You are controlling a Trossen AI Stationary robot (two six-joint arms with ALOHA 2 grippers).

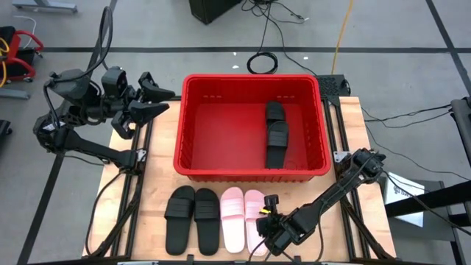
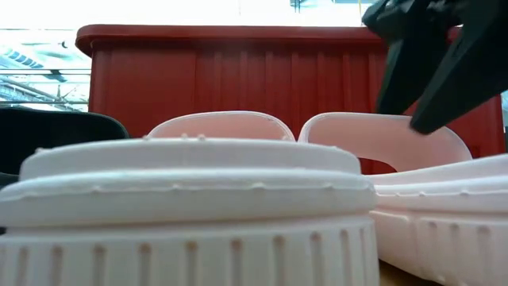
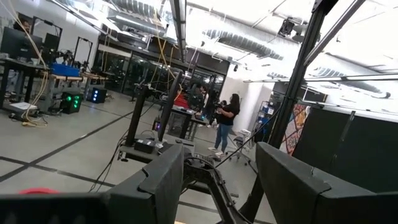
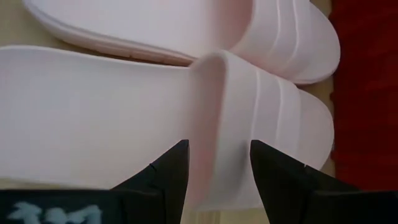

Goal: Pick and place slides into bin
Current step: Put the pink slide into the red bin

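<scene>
Right tool (image 1: 266, 221) is low over the front of the tabletop (image 1: 158, 158), at the strap of the right-hand pink slide (image 1: 255, 209); in the right wrist view its fingers (image 4: 163, 174) stand fairly wide w/ that slide's strap edge (image 4: 208, 124) between them, not clamped, and whether they touch it can't be told. The other pink slide (image 1: 232, 208) lies just beside it, sides touching or nearly so. Left of the pink pair, 2 black slides (image 1: 193, 218) lie side by side, toes toward the bin (image 1: 252, 82). The red bin sits mid-tabletop, behind the row; inside, toward its right half, are 2 more black slides (image 1: 277, 132), one partly overlapping the other. Low view: pink soles fill the foreground, bin wall (image 2: 238, 75) behind, right tool (image 2: 432, 56) coming in from above at the upper right. Left tool (image 1: 151, 99) is off the bin's back left corner, raised, jaws wide w/ nothing in them; its wrist view looks out into the room, where a person (image 3: 225, 121) stands far off.
</scene>
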